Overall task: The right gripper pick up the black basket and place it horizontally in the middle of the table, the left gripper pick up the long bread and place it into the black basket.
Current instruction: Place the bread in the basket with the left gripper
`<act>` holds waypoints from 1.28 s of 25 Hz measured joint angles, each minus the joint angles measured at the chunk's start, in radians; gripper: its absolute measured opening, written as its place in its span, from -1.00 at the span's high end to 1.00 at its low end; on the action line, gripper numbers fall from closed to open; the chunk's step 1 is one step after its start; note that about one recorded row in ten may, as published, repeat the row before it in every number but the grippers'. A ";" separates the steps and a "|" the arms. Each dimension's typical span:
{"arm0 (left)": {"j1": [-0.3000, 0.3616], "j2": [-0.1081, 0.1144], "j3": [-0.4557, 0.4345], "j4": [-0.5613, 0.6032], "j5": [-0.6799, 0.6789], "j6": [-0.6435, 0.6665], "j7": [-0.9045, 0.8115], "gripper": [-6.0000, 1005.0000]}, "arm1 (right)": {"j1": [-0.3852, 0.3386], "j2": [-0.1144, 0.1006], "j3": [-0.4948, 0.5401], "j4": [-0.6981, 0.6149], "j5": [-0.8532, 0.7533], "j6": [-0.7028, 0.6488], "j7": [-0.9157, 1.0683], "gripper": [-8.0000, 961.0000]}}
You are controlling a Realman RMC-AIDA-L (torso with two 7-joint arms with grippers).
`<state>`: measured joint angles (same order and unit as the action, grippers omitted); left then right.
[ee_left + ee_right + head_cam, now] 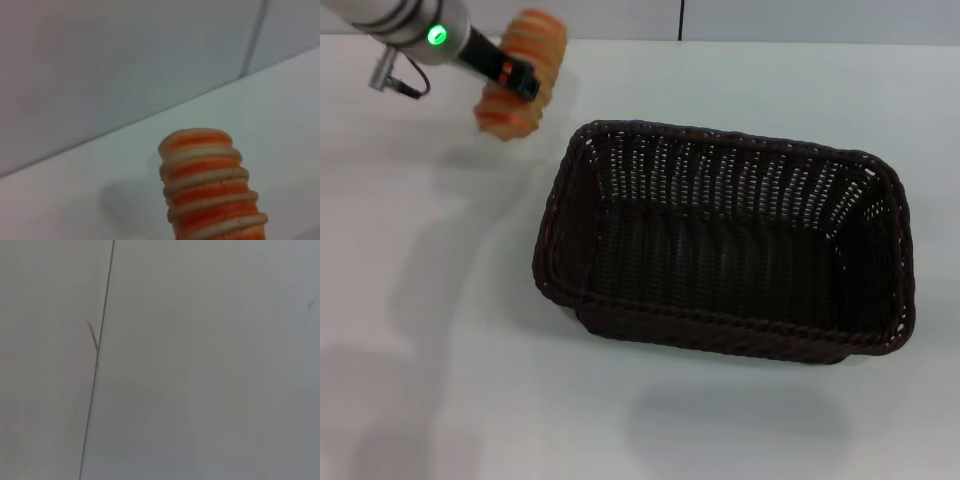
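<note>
The black basket (730,240) lies lengthwise across the middle of the white table (440,330), open side up and empty. My left gripper (523,78), on the silver-grey arm with the green light, is at the far left and is shut on the long bread (520,75). It holds the bread in the air, to the left of and beyond the basket's left rim. The bread's striped orange end fills the lower part of the left wrist view (207,187). My right gripper is out of view; its wrist view shows only a plain grey wall.
A grey wall with a dark vertical seam (681,20) runs along the table's far edge. The bread's shadow falls on the table left of the basket.
</note>
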<state>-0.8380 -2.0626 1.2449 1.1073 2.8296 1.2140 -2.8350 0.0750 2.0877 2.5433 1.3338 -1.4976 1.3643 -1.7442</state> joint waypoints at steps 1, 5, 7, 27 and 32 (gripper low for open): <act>0.038 -0.002 0.010 0.107 -0.047 0.052 0.004 0.10 | 0.002 0.000 0.000 0.002 0.000 0.000 0.000 -0.31; 0.150 -0.002 0.079 0.395 -0.197 0.175 0.003 0.13 | 0.011 0.000 0.000 0.002 0.000 -0.007 0.001 -0.31; 0.192 -0.002 0.109 0.499 -0.237 0.215 -0.003 0.15 | 0.016 0.000 0.000 0.002 0.000 -0.012 0.001 -0.31; 0.317 -0.005 0.363 0.438 -0.415 0.114 -0.037 0.45 | 0.002 0.003 -0.075 0.044 0.022 -0.059 0.007 -0.31; 0.304 -0.003 0.354 0.411 -0.456 0.118 -0.033 0.43 | -0.001 0.003 -0.093 0.045 0.022 -0.077 0.007 -0.31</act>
<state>-0.5344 -2.0655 1.5985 1.5178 2.3734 1.3322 -2.8681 0.0739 2.0908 2.4503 1.3784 -1.4755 1.2874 -1.7368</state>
